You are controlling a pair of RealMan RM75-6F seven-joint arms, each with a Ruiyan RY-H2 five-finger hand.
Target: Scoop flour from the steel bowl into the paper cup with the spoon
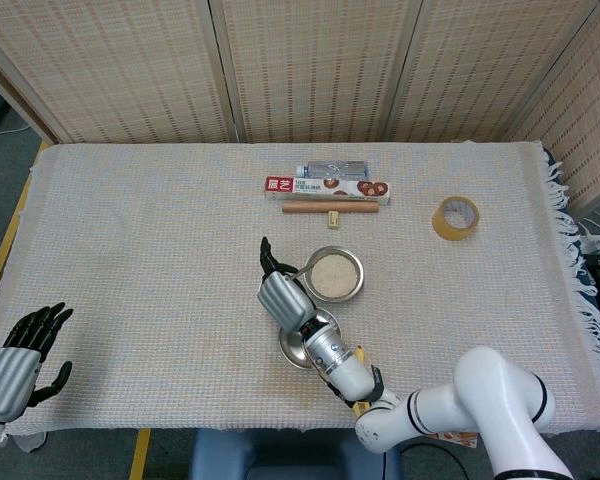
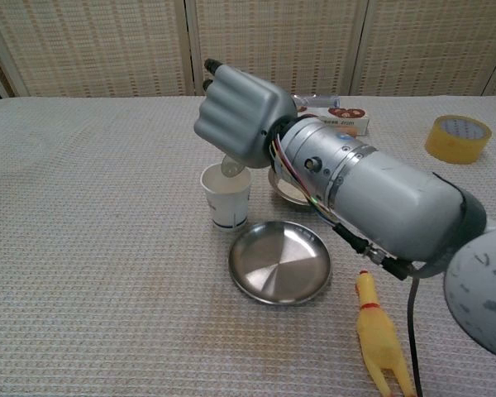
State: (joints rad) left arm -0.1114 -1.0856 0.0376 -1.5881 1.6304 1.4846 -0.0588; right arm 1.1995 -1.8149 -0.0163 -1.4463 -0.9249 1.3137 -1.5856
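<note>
My right hand (image 2: 240,124) hovers over the white paper cup (image 2: 228,203), back of the hand up, gripping the metal spoon. The spoon's bowl (image 2: 230,168) hangs tilted just above the cup's mouth. From the head view the right hand (image 1: 280,295) hides the cup. The steel bowl (image 1: 361,273) with flour (image 1: 332,277) sits just right of the hand; in the chest view my forearm covers most of it. My left hand (image 1: 20,355) hovers at the table's near left corner, fingers apart, holding nothing.
An empty steel dish (image 2: 279,262) lies in front of the cup, with a yellow rubber chicken (image 2: 379,335) to its right. Further back are a rolling pin (image 1: 332,208), a long box (image 1: 328,186) and a tape roll (image 1: 456,217).
</note>
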